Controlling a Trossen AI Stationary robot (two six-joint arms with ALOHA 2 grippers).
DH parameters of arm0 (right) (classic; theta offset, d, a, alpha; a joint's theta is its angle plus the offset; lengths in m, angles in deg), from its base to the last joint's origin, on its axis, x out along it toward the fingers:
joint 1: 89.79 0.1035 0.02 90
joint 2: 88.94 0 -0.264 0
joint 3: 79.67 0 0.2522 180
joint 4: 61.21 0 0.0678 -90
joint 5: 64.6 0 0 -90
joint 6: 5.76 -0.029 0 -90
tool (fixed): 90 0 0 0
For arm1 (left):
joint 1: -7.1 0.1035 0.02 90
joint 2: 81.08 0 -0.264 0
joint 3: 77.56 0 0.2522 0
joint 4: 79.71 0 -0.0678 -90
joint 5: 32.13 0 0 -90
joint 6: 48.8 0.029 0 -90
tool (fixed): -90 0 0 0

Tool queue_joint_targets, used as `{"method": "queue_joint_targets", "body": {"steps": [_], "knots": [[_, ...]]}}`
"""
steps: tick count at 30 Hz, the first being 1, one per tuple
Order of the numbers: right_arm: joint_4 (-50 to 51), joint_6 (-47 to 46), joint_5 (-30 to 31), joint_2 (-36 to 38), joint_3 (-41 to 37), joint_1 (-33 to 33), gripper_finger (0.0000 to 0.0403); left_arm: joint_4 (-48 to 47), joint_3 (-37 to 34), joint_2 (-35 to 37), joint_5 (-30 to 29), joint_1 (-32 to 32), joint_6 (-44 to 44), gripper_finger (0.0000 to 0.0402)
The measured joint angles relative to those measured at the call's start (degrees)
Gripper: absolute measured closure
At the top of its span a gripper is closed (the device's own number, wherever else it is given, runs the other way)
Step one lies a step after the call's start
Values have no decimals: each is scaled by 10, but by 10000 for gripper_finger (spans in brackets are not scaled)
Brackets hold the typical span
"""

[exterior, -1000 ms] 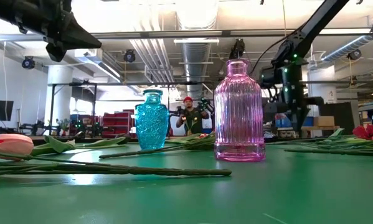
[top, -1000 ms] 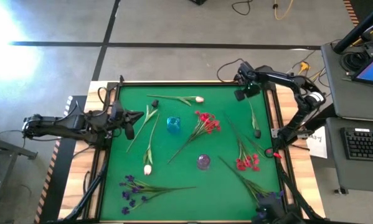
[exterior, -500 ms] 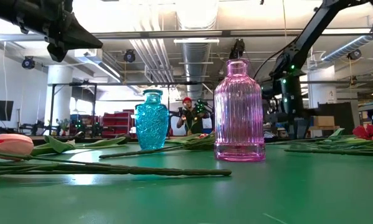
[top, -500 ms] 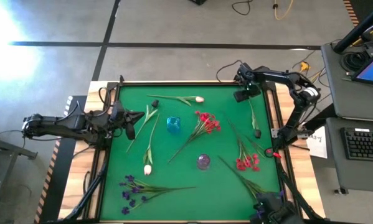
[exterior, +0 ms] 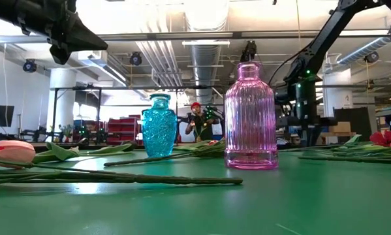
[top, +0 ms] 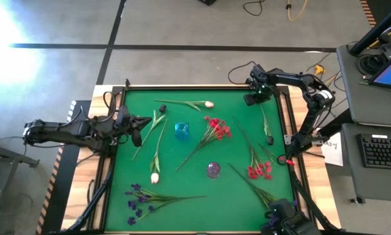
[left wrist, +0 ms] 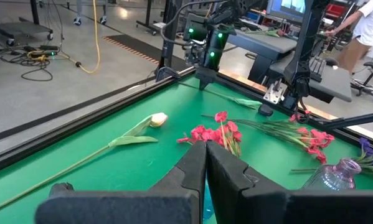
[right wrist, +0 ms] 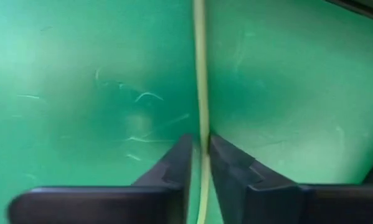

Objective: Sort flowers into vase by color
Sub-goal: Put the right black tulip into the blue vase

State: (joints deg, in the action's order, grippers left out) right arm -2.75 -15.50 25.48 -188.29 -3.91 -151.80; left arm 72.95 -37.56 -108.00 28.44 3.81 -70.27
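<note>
My right gripper (top: 256,98) stands at the table's far right corner, pointing down, shut on the thin green stem (right wrist: 202,93) of a flower (top: 265,123). That flower's dark blossom end (top: 269,139) lies nearer on the mat. My left gripper (top: 140,122) hovers shut at the left edge, holding nothing. A blue vase (top: 181,130) and a pink vase (top: 213,170) stand mid-table. Around them lie white-pink tulips (top: 208,104) (top: 155,177), red clusters (top: 216,127) (top: 259,171) and purple flowers (top: 138,196). My right gripper pinches the flower's stem (right wrist: 202,144) between its two fingers, near the stem's bare far end. The fingers come from above and point down, one on each side of the stem. The stem lies flat on the green mat.
The table's raised rim (top: 283,104) runs close beside my right gripper. A person (exterior: 196,121) stands in the room behind the table. In the low view the pink vase (exterior: 250,117) and blue vase (exterior: 159,125) stand upright among flat-lying stems.
My right gripper has sunk toward the mat at the far right corner, down onto the stem lying there. My left arm has kept still.
</note>
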Motion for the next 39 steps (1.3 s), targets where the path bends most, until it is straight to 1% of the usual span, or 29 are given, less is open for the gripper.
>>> {"method": "queue_joint_targets", "body": {"steps": [2,3,5,8,10,11,16,20,26,31,33,35,39], "knots": [[-1,9,-8,-5,1,1,385,0,0,0,0,0,0,402],[-1,17,-17,-7,1,1,388,0,0,0,0,0,0,402],[-1,29,-34,-7,1,1,390,0,0,0,0,0,0,402],[2,33,-35,4,-1,4,393,0,0,0,0,0,0,402],[12,35,-50,17,-3,4,393,0,0,0,0,0,0,402],[22,37,-57,27,-5,5,393,0,0,0,0,0,0,402],[43,48,-49,92,-3,16,394,-1,0,0,0,0,0,402],[52,48,-50,156,-3,43,394,2,0,-5,0,0,0,402],[58,48,-46,256,-3,100,394,4,0,-21,0,0,0,402],[56,49,-44,317,-3,164,394,7,0,-29,0,0,0,402],[56,48,-24,336,-2,192,394,7,0,-29,0,0,0,402],[55,49,13,351,-2,225,394,8,0,-28,0,0,0,402],[52,87,142,371,0,297,394,16,0,-26,0,0,0,402]]}}
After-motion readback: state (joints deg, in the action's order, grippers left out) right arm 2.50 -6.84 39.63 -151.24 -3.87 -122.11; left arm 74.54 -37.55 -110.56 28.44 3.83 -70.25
